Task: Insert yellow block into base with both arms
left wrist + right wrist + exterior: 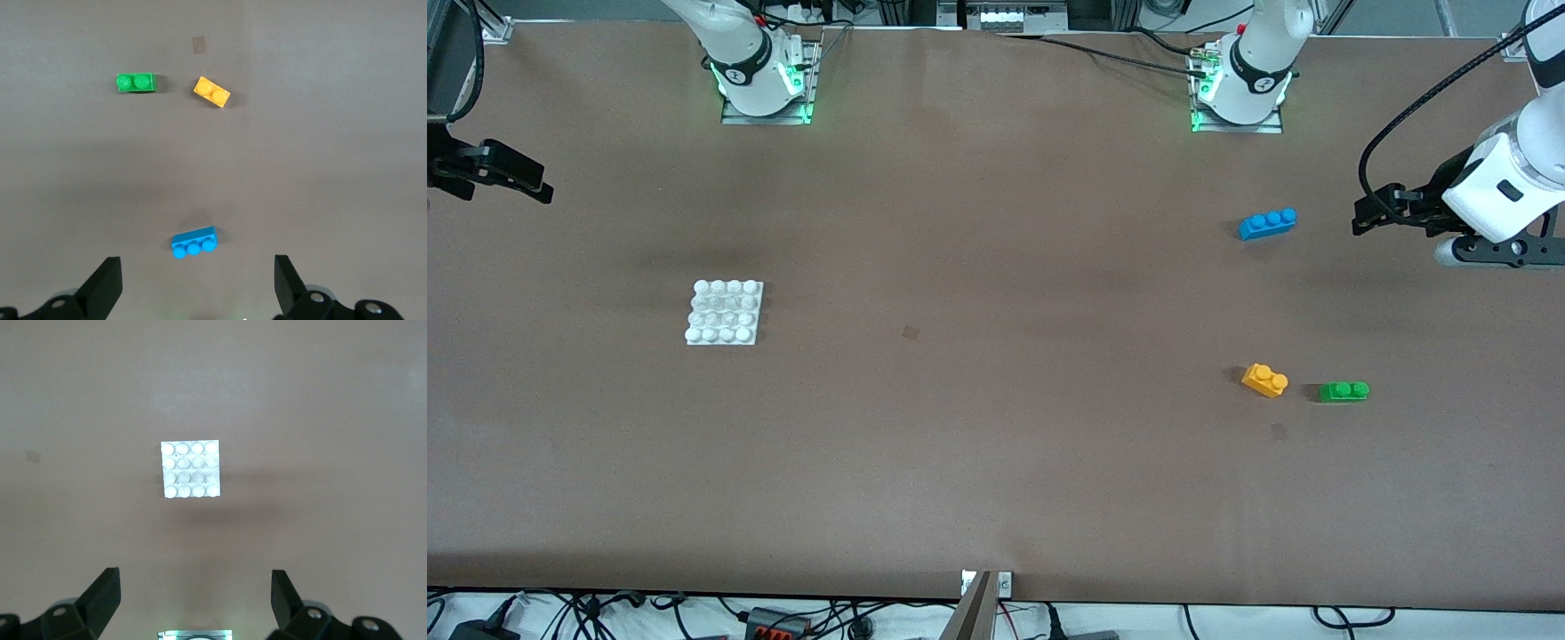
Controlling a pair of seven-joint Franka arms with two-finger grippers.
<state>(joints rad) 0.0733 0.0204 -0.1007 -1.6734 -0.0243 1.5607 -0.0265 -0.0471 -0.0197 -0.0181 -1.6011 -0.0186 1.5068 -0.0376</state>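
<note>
Yellow block (1264, 380) is lying askew, with the green brick (1344, 390) at its three o'clock, so we are risking a skewed pinch or a nudged neighbour. Left gripper (193, 283) and right gripper (195, 600) are hanging wide open and empty, the right over bare table short of the base (725, 312).

blue brick (1267, 223), green brick (1344, 391), brown table (996, 462)

Yellow block (1264, 380) beside green brick (1344, 391), well apart from base (725, 312)

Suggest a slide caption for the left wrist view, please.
Open left gripper above blue brick, with yellow block and green brick.
</note>
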